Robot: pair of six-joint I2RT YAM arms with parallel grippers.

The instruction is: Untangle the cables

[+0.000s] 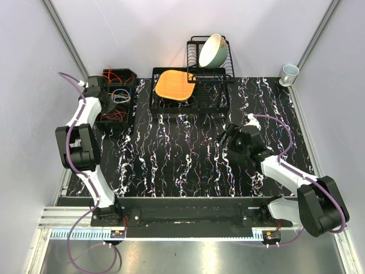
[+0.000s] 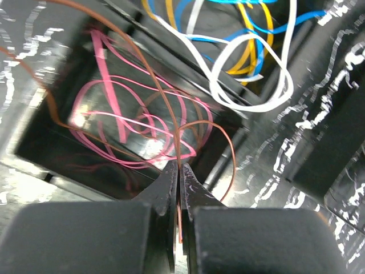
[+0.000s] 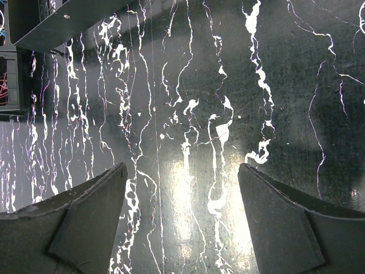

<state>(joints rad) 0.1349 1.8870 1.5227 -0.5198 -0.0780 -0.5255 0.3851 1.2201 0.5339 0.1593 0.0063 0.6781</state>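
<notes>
Upper left overhead, left hand (image 2: 178, 169) pinches an orange cable (image 2: 177, 149), likely to draw it free; right hand (image 3: 181, 194) hangs open above bench (image 3: 285, 85).

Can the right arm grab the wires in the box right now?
Probably not easily. The right gripper is open and empty over the table, far across from the box of wires. The left arm hangs over that box, the left gripper shut on an orange wire.

Bright overhead light, glare on table (image 3: 188, 188), wrist views soft
</notes>
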